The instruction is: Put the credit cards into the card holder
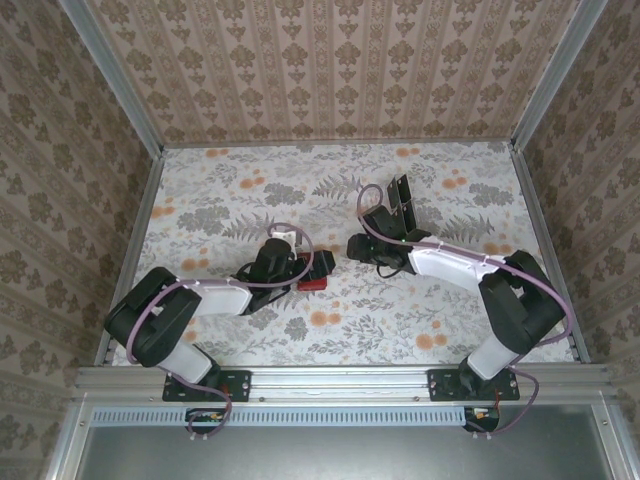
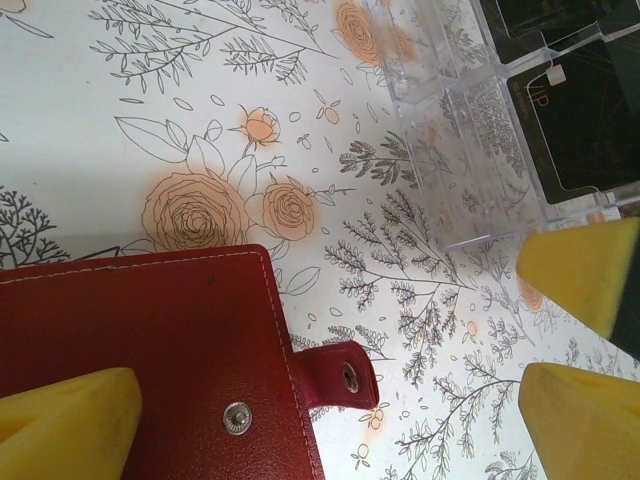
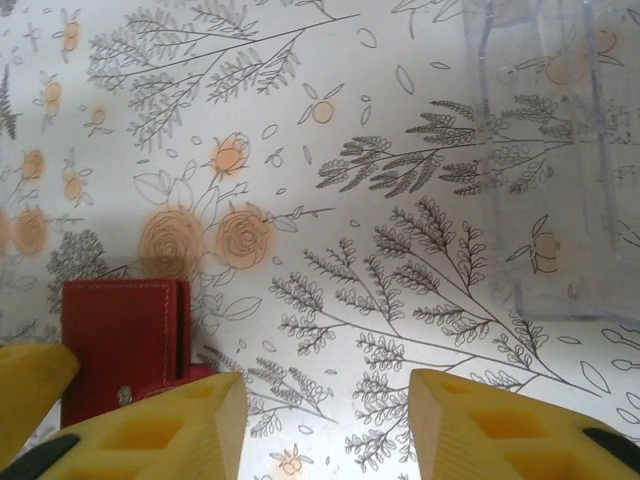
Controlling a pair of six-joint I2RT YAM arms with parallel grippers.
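Beneath my left claw (image 2: 320,430), spread wide and empty, the closed red stitched card holder (image 2: 150,330) lies on the flower-printed counter (image 2: 100,110), with one finger above it. My right claw (image 3: 320,420) hangs parted, holding nothing. Farther off, thin dark credit cards (image 2: 590,120) stand in a clear plastic slotted rack (image 2: 470,140).
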